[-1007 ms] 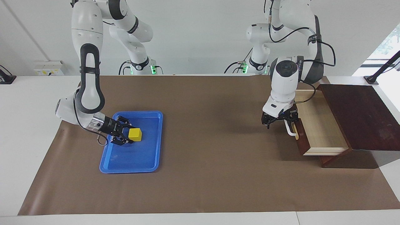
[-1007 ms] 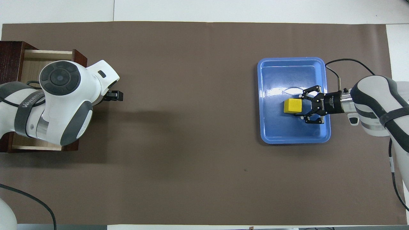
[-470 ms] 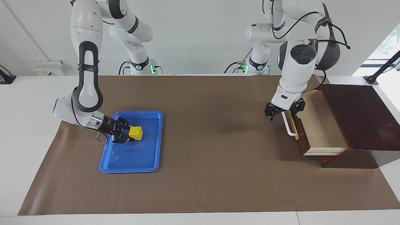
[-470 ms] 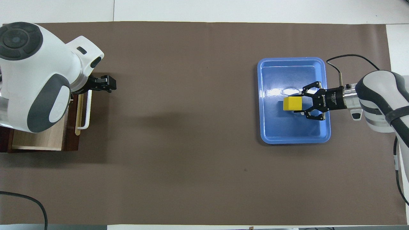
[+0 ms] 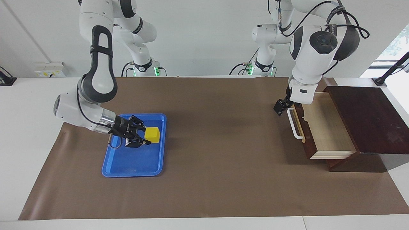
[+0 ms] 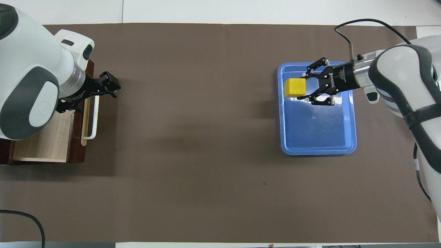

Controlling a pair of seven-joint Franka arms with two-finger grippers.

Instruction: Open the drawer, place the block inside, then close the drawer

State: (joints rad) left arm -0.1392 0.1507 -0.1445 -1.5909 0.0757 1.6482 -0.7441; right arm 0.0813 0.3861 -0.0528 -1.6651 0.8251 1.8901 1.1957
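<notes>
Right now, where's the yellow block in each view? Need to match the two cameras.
Facing view: the block is in the right claw, over the blue tray, in the picture's left half.
Overhead view: the block is over the tray's edge, in the right half.
Shared landmark: the blue tray.

One cam sits high across the table point(image 5: 204, 191), facing the robots; the other's up above them, looking steeply down. Both catch the whole brown mat, just half a turn apart.

Drawer point(image 5: 322, 127) dark polished wood, pale matt inside; tray point(image 6: 318, 137) glossy blue plastic; block point(image 6: 295, 87) matt.
</notes>
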